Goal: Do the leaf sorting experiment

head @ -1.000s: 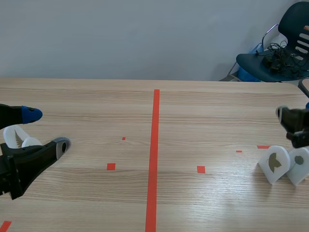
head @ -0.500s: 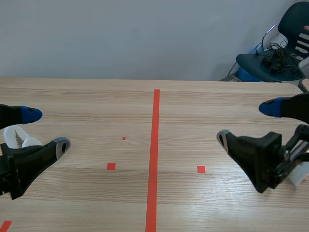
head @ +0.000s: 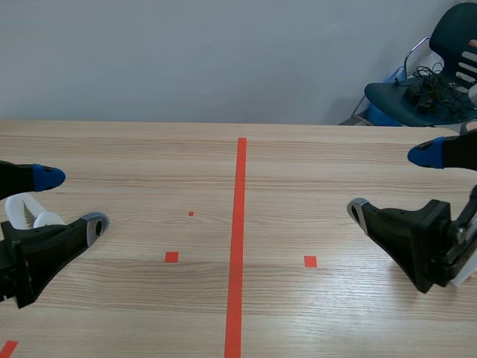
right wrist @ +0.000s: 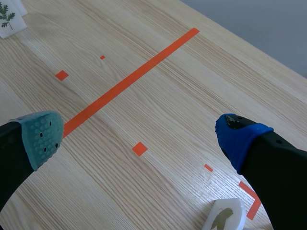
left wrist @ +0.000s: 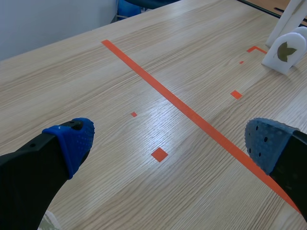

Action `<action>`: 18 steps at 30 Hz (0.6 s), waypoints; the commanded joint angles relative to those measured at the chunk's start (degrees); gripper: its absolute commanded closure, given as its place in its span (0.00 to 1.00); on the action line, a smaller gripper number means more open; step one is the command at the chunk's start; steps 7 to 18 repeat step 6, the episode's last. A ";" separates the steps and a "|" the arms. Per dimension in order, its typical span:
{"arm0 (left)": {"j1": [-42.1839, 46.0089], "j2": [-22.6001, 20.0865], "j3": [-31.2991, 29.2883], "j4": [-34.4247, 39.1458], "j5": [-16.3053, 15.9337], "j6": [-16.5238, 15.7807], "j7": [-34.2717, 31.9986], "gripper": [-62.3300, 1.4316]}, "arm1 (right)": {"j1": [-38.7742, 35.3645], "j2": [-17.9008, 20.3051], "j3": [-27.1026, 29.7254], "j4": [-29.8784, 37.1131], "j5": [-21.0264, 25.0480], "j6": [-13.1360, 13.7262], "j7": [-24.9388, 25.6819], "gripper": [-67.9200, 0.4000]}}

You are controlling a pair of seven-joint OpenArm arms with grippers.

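Two pincers, both mine, are spread wide and pinching nothing; my left pincer hangs low over the left side of the pale wooden tabletop, one fingertip pad blue and the other grey; my right pincer hangs over the right side, its fingers just as far apart; a long orange-red tape line runs between them, away toward the grey wall. Past my left pincer, well ahead and beyond the tape line, a white arched plastic card bearing a dark leaf stands upright on the tabletop, just beside an orange corner mark; something taller and white stands behind it, though I cannot tell what. From my right wrist, that leaf card sits close under my blue-padded finger, apart from it; far across the line stands a white card with a green fern-like sprig. Beyond the tabletop's far right corner stands a dark blue chair with black cables heaped on its seat.
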 commanded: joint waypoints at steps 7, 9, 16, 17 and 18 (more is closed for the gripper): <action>-0.17 -1.03 -0.37 0.09 -0.61 -0.07 -0.74 0.00 | 0.85 0.13 0.66 -0.15 0.42 0.02 0.83 0.00; -0.17 -1.03 -0.37 0.09 -0.61 -0.07 -0.74 0.00 | 0.85 0.13 0.66 -0.15 0.42 0.02 0.83 0.00; -0.17 -1.03 -0.37 0.09 -0.61 -0.07 -0.74 0.00 | 0.85 0.13 0.66 -0.15 0.42 0.02 0.83 0.00; -0.17 -1.03 -0.37 0.09 -0.61 -0.07 -0.74 0.00 | 0.85 0.13 0.66 -0.15 0.42 0.02 0.83 0.00; -0.17 -1.03 -0.37 0.09 -0.61 -0.07 -0.74 0.00 | 0.85 0.13 0.66 -0.15 0.42 0.02 0.83 0.00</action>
